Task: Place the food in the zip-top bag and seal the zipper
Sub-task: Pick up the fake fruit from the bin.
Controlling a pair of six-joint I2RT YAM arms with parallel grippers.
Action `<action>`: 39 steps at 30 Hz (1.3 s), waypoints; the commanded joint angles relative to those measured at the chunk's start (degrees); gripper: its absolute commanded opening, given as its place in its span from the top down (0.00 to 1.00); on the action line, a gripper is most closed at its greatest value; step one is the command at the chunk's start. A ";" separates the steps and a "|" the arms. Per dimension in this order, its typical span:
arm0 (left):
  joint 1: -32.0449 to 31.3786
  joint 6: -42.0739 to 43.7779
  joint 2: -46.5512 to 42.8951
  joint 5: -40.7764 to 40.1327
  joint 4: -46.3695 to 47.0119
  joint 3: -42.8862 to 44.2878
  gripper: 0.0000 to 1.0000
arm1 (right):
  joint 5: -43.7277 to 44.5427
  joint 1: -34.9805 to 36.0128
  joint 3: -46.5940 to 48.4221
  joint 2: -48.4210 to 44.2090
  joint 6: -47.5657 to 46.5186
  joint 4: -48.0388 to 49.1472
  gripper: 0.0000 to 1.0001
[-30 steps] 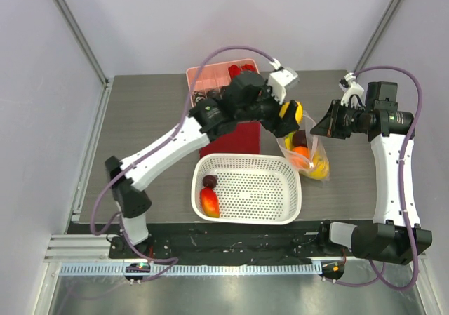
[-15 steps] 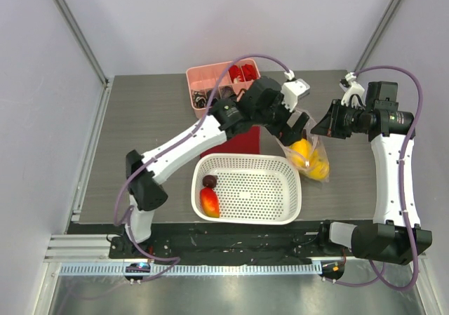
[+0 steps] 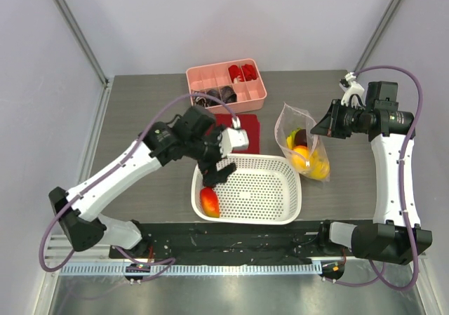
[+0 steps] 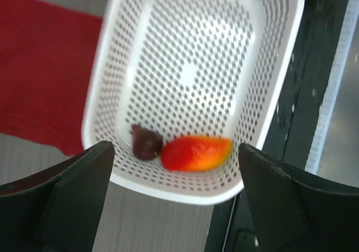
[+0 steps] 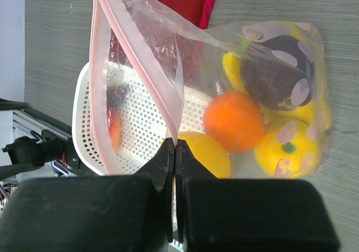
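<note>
Left pincer (image 3: 217,165): spread wide, empty, hovering over the basket's (image 3: 280,211) left end, fingers pointing down into it.

Right pincer (image 5: 175,150): pressed together, pinching the near lip of the zip-top bag (image 3: 303,141) on the zipper (image 5: 139,78). It comes in from the right of the basket, off the table (image 3: 140,118).

The bag sits on the table just past the basket's far-right corner, close to the rim; can't tell if it touches. It stands up with its mouth held up. The zipper is unsealed: the pinkish strips gape apart near the pinch point.

Food in the bag:
- orange (image 5: 233,120), mid-bag
- bagged plum (image 5: 273,75), dark purple, beside the orange
- lemons (image 5: 287,151), yellow, one each side of the orange on the pincer side
- more yellow behind the plum, can't tell which fruit

Food in the basket, both at the left end:
- mango (image 4: 196,153), red-yellow, lying along the near-left wall
- plum (image 4: 146,142), touching the mango's end; hidden under the left pincer in the top view

The rest of the basket floor is bare.

Red cloth (image 3: 250,128): flat on the table, at the basket's far-left rim.
Pink tray (image 3: 226,89): beyond the cloth, well apart from the basket.
</note>
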 commanded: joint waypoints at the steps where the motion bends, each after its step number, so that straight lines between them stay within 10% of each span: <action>1: -0.38 12.22 2.13 2.23 -9.69 -7.45 0.07 | -0.80 -0.31 0.45 -1.31 -0.82 1.13 0.99; 18: -3.01 60.11 10.65 5.39 -8.11 -17.66 0.04 | 0.08 -0.31 -0.52 -0.43 -0.82 0.95 0.99; 39: -6.44 69.80 27.53 1.44 -8.56 -10.45 0.23 | 1.22 -0.31 -0.26 0.27 -0.82 1.04 0.99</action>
